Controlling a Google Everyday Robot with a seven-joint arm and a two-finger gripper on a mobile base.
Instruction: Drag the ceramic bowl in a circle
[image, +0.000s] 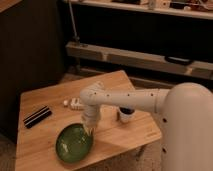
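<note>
The ceramic bowl (73, 143) is wide, shallow, round and glossy green. It sits on the wooden table (45, 100) near the front edge. My white arm reaches in from the right, bends at an elbow and points down. My gripper (91, 130) is at the bowl's right rim, touching or just over it.
A black flat object (37, 116) lies at the table's left. Small white items (75, 104) lie behind the arm. A small white cup with a dark top (125, 114) stands right of the arm. Shelving (140, 55) runs along the back.
</note>
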